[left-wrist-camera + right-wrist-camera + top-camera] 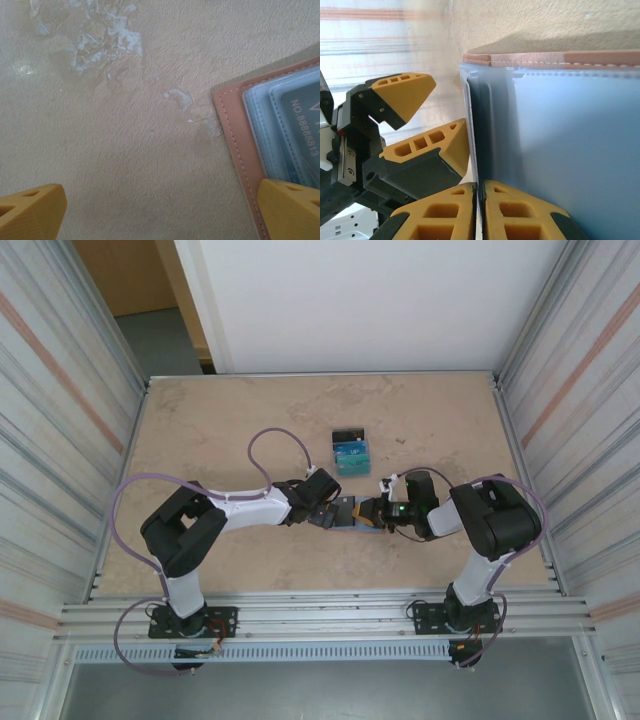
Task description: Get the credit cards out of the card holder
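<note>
The salmon card holder (pixel 345 511) lies open mid-table between my two grippers. In the left wrist view its stitched corner (pixel 231 120) sits at the right, and a dark teal credit card (pixel 300 125) is tucked into its blue-grey pockets. My left gripper (pixel 160 194) is open over bare table, its right fingertip (pixel 287 207) on the holder's edge. My right gripper (pixel 479 187) is shut on the thin edge of the holder's blue-grey panel (pixel 560 150). I cannot tell whether the dark sliver between the pads is a card. A black card (pixel 348 433) and teal cards (pixel 351 456) lie behind the holder.
Ribbed metal walls (pixel 60 420) close in the beige table (pixel 220 420) on the left and right. The left gripper's yellow fingers (pixel 407 90) stand close beside the right gripper. Whitish scuffs (pixel 100 40) mark the tabletop.
</note>
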{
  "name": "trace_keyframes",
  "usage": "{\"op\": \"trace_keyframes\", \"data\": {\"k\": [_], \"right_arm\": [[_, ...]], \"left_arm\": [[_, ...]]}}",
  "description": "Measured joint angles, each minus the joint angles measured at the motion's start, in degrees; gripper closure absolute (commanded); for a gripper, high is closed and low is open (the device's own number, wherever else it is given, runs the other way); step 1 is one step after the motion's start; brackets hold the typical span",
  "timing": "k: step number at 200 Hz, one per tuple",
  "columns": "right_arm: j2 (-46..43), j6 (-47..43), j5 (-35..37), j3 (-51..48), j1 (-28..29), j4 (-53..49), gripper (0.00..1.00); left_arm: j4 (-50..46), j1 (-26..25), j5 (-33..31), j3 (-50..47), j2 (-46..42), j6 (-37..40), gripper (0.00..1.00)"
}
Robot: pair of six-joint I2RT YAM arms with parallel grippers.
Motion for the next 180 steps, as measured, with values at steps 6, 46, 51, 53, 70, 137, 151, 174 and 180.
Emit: {"op": "trace_keyframes", "data": {"k": [6,46,51,53,70,137,151,174,180], "right_arm": [[-0.09,0.0,0.0,-0.11,-0.02,0.0,0.87],[-0.7,0.04,0.02,-0.26,-0.2,0.07,0.91],[-0.74,0.07,0.02,-0.26,-0.2,0.07,0.92],[-0.74,0.11,0.02,-0.26,-0.2,0.09,0.92],[-0.79,0.17,0.02,-0.35,-0.2,0.2,0.94],[-0.79,0.15,0.07,-0.83,-0.9,0.31,1.0],[-0.9,-0.09,0.09,-0.85,-1.7,-0.33,1.0],[-1.88,-0.9,0.28,-0.85,-2.62,-2.93,1.0],[-2.27,-1.44,0.33,-0.85,-2.8,-3.76,1.0]], "left_arm": [[0.02,0.0,0.0,0.0,0.0,0.0,0.01],[0.0,0.0,0.0,0.0,0.0,0.0,0.01],[0.0,0.0,0.0,0.0,0.0,0.0,0.01],[0.0,0.0,0.0,0.0,0.0,0.0,0.01],[0.0,0.0,0.0,0.0,0.02,0.0,0.01],[-0.02,0.0,0.0,0.04,0.11,-0.15,0.01],[-0.04,0.0,0.0,0.04,0.11,-0.22,0.01],[-0.07,-0.02,-0.02,0.04,0.09,-0.24,0.01],[-0.07,-0.02,-0.04,0.04,0.09,-0.24,0.01]]}}
